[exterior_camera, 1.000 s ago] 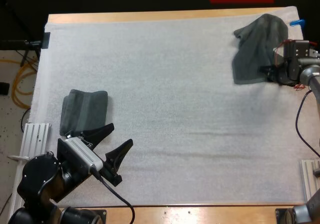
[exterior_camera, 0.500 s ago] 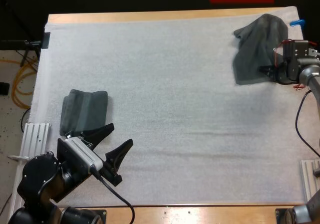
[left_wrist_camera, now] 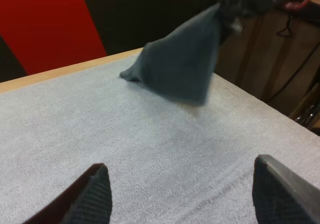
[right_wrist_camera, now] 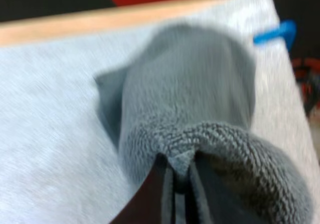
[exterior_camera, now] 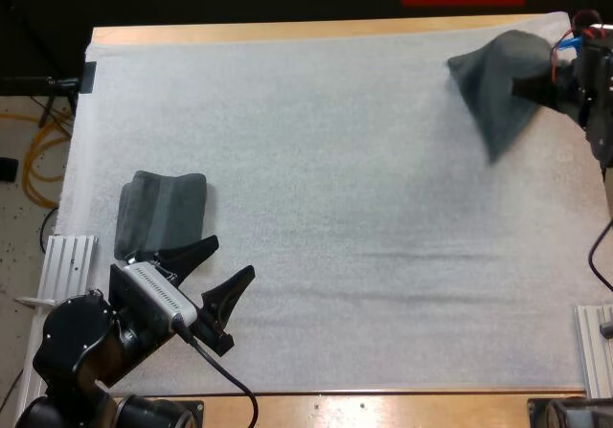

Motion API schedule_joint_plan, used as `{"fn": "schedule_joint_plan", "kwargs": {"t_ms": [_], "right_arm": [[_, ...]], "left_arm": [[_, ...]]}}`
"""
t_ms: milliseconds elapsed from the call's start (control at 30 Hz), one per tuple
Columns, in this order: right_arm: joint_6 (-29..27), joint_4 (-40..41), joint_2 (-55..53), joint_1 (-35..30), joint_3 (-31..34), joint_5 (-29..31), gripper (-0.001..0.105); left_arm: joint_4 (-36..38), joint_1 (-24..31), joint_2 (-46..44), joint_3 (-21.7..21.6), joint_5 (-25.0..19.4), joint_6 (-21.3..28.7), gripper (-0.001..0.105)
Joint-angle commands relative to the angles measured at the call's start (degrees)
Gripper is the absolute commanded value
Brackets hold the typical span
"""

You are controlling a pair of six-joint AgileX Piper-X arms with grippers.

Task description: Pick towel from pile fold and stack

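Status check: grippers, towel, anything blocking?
Left gripper open, by folded towel. Right gripper shut on crumpled towel, lifted, one corner on mat. Nothing in the way.

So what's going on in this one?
The right claw is shut on a dark grey-green towel at the far right corner of the mat, holding it up so it hangs, with one end apparently resting on the mat. The left claw is open over the near left side, beside a folded towel.

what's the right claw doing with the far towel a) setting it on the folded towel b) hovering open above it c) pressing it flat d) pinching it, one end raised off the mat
d: the right claw is shut on the crumpled towel, its gripped end up off the mat.
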Motion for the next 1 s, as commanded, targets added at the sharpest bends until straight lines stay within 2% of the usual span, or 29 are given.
{"fn": "schedule_joint_plan", "kwargs": {"t_ms": [0,167,367,567,733,967], "right_arm": [[-0.56,-0.33,-2.31,0.74,-0.46,-0.66,0.000],[-1.16,1.17,-7.15,4.55,-0.46,-0.66,0.000],[-0.87,7.21,-8.61,11.90,-0.29,-0.66,0.000],[6.61,8.58,-7.90,20.85,3.58,-0.66,0.000],[10.47,8.58,-5.65,29.32,6.90,-0.66,0.000],[11.96,6.78,-1.42,40.74,7.30,-2.30,0.000]], "left_arm": [[-0.56,-0.39,0.18,-0.38,0.02,-0.75,0.059],[-0.56,-0.39,0.18,-0.38,0.02,-0.75,0.059],[-0.56,-0.39,0.18,-0.38,0.02,-0.75,0.059],[-0.56,-0.39,0.18,-0.38,0.02,-0.75,0.059],[-0.56,-0.39,0.18,-0.38,0.02,-0.75,0.059],[-0.56,-0.39,0.18,-0.38,0.44,-0.75,0.059]]}}
